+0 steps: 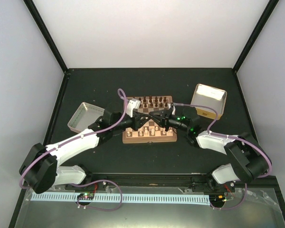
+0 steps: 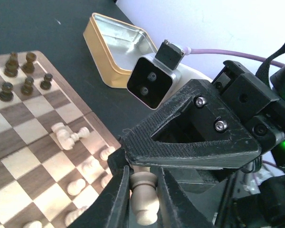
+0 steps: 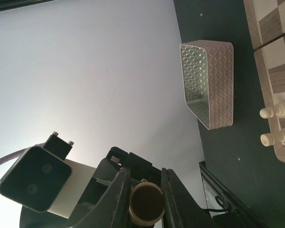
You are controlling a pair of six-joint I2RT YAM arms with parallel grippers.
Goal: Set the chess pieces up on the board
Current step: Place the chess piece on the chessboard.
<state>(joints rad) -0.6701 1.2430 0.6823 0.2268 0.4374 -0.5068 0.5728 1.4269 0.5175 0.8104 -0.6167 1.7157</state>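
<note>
Left end effector [image 2: 141,179]: the fingers are closed to a narrow gap and grip a pale chess piece [image 2: 145,203] between them. Right end effector [image 3: 144,183]: the fingers are also narrowly closed, clamping a pale piece seen base-on [image 3: 146,204]. The two end effectors meet tip to tip. Whether both grip one and the same piece cannot be told.

The board [image 1: 133,139] lies on the desk [image 1: 109,80] directly below both end effectors.

- Left wrist view: more pale pieces stand on the board's edge squares just left of the fingers. One toppled piece [image 2: 69,137] lies on its side beyond them.
- Dark pieces [image 2: 19,76] stand on the far rows, well away from the fingers.
- Right wrist view: three pale pieces [image 3: 275,111] stand at the board's edge, to the right of the fingers.

A gold tray [image 2: 104,66] sits off the board beyond the right end effector. A grey tray [image 3: 223,85] sits off the board on the left end effector's side.
</note>
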